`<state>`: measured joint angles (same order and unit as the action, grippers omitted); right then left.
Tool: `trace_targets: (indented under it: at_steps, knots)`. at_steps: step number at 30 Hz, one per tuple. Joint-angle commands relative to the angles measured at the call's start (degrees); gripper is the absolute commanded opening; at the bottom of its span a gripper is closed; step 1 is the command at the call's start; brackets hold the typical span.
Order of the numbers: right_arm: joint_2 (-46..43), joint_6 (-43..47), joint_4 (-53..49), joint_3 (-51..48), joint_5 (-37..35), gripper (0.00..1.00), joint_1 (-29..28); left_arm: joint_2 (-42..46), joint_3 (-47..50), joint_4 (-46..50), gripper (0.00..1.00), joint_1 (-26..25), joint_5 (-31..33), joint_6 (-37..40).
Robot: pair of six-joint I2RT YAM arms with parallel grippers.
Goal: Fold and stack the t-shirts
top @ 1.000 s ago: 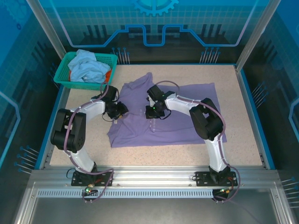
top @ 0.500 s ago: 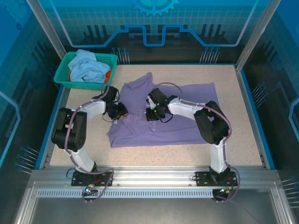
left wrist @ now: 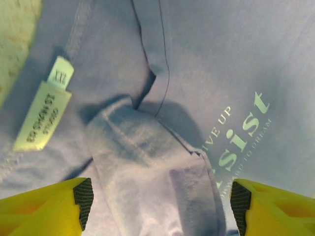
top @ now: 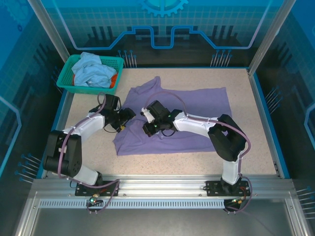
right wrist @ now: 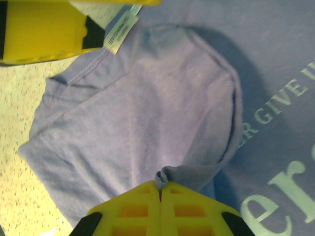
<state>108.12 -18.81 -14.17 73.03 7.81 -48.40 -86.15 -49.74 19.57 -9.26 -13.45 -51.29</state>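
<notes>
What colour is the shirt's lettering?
Whitish-mint lettering on the purple t-shirt; clearest in left wrist view.

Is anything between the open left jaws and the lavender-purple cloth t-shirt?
Nothing visible. The left gripper hangs directly over the lavender-purple cloth t-shirt, its bunched fold between the jaws; the right gripper pinches the shirt nearby.

Left hand (left wrist: 160, 201) spread wide, right hand (right wrist: 160, 185) pinched closed.
</notes>
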Motion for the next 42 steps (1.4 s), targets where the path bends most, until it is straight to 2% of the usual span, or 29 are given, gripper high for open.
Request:
trace_targets:
  at_steps: [1, 9, 17, 23, 27, 37, 42]
  knots:
    - [-4.2, 4.6, 3.8, -3.0, 0.8, 0.00, -2.5, 0.4, 1.9, -2.6, 0.77, 0.2, -6.8, -6.9]
    - [-8.3, 8.0, 9.9, -9.1, 1.3, 0.00, -4.8, -1.5, 1.1, -4.9, 0.77, 0.2, -11.9, -11.1]
    - [-7.4, 9.7, 9.7, -8.9, 0.2, 0.00, -6.2, -0.3, 0.9, -0.6, 0.76, 0.2, -11.0, -8.9]
    - [-7.0, 10.2, 9.4, -8.5, 0.7, 0.00, -6.3, -0.4, 1.2, 0.5, 0.71, 0.1, -11.6, -7.5]
    - [-6.9, 10.2, 9.0, -8.3, 0.6, 0.00, -6.3, -1.3, 0.6, 1.1, 0.58, 0.1, -11.1, -6.4]
    - [-7.0, 10.0, 8.9, -8.4, 0.4, 0.00, -6.4, -3.6, -2.3, 5.0, 0.46, 0.0, -5.1, -2.9]
    - [-7.0, 9.7, 8.8, -8.3, 0.3, 0.00, -6.0, -3.4, -4.9, 6.7, 0.30, -1.6, -1.0, -0.9]
